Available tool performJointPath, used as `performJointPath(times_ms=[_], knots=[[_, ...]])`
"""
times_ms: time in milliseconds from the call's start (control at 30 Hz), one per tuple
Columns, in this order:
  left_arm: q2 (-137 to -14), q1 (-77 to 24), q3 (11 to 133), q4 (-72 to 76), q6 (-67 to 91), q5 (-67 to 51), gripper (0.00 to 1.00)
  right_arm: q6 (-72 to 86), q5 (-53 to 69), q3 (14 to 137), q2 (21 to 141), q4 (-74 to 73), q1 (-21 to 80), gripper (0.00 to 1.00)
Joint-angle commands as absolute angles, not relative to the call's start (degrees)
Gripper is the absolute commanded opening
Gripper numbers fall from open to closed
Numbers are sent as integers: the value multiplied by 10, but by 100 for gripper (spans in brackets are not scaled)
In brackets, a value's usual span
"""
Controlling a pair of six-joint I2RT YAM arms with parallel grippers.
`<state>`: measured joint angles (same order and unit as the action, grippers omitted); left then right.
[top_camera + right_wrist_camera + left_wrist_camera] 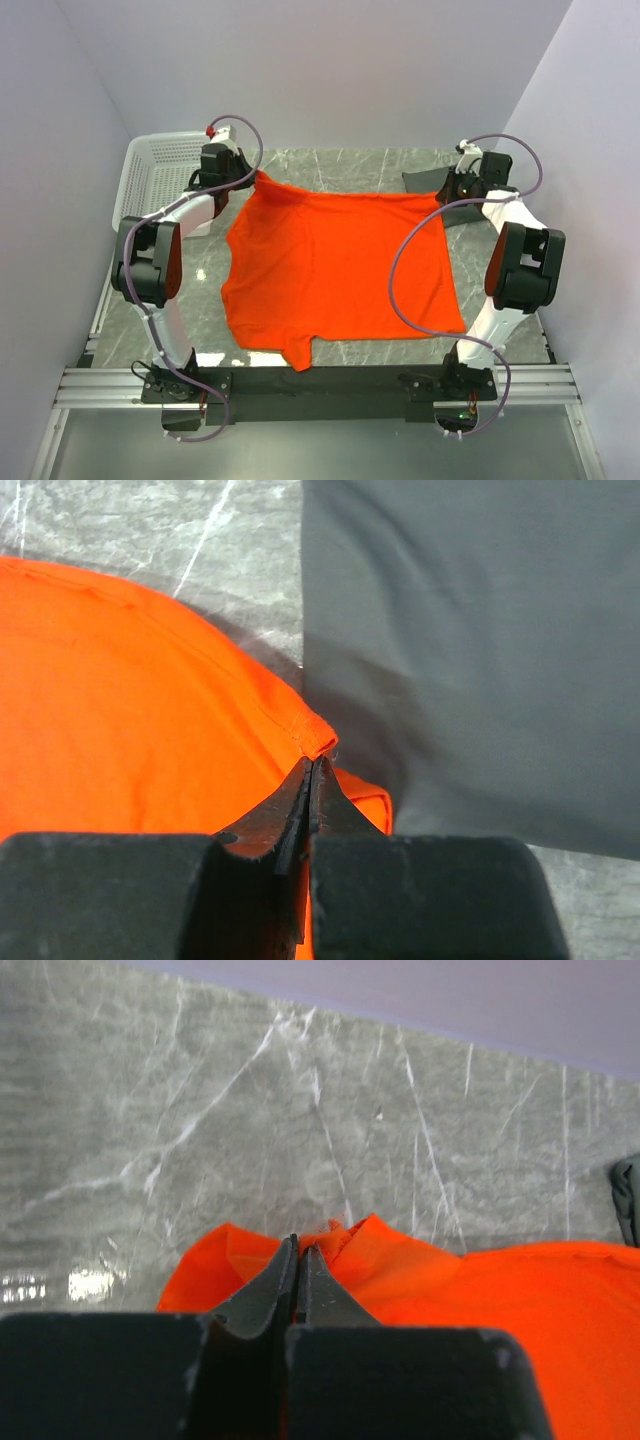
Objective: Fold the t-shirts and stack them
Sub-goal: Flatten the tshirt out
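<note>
- Orange t-shirt point(340, 270): lay spread open and unfolded on the marble tabletop point(360, 165), filling the centre of the top view
- Dark grey t-shirt point(470, 630): lay at the upper right of the top view, largely hidden behind the right arm; the right wrist view showed a smooth flat panel with a straight edge, possibly already folded, though this could not be confirmed
- Progress, as judged: early; no fold yet made in the orange garment, no stack formed; folding and stacking remained
- Left claw point(298, 1250): clamped onto the orange shirt's upper-left corner, cloth bunched at the tips
- Right claw point(312, 765): pinched onto the upper-right corner hem; grey cloth immediately beyond, whether touching the orange corner could not be told
- White basket point(150, 170): upper left, beside the left arm
</note>
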<state>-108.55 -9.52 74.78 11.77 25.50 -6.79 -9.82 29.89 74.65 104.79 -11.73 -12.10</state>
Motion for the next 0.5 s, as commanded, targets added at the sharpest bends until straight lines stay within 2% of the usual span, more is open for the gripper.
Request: performJointPath(times_ms=[0,467], knots=[[-1048,-91,731,144,241,-80,0,-90,314,746,1015,-114,-134,0],[-1005,-90,698,142,225,-90,0,-88,380,732,1007,-113,-157,0]])
